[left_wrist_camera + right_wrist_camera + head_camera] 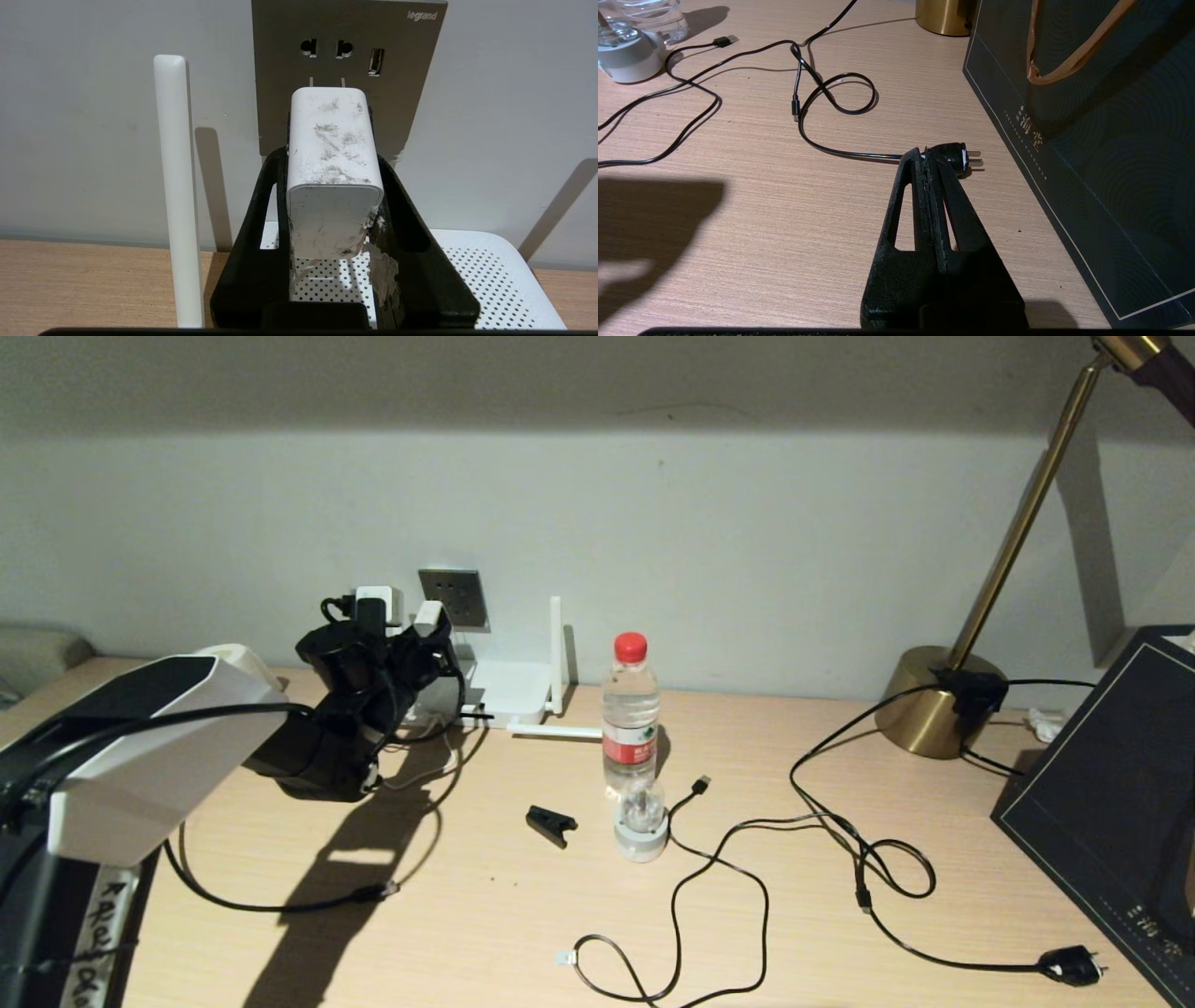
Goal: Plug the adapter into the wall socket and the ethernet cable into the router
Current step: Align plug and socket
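Note:
My left gripper (331,161) is shut on the adapter (332,154), a scuffed white cube. Its two prongs point at the grey wall socket (402,93) and sit just below the plate's two-pin holes, still outside them. From the head, the adapter (429,615) hangs right before the wall socket (453,599). The white router (512,693) lies under it against the wall; its perforated top (495,270) and one antenna (175,186) show past the fingers. The ethernet cable's clear plug (564,957) lies loose at the table's front. My right gripper (924,156) is shut and empty.
A water bottle (630,709), a small domed grey device (641,829) and a black clip (551,825) stand mid-table. The USB-tipped cable (701,785) and the lamp cord's mains plug (957,156) sprawl to the right. A brass lamp (934,714) and a dark bag (1111,803) fill the right side.

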